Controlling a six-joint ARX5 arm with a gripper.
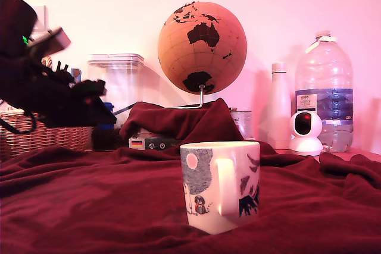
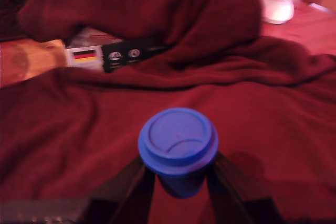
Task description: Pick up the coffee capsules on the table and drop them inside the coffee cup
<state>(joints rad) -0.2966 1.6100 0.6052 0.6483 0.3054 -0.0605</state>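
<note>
Blue capsule point(image 2: 178, 148) sits pinched between the tool's point(image 2: 178, 174) two dark fingers point(image 2: 128, 184), low centre of the wrist view. A German-flag sticker point(image 2: 85, 55) shows upper left. The white mug point(image 1: 220, 184) stands lower centre, exterior view.

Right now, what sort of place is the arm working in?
Probably a home room, not a lab: a table draped in a dark red blanket, with a cork globe, a wicker basket and a large water bottle behind the printed coffee cup.
</note>
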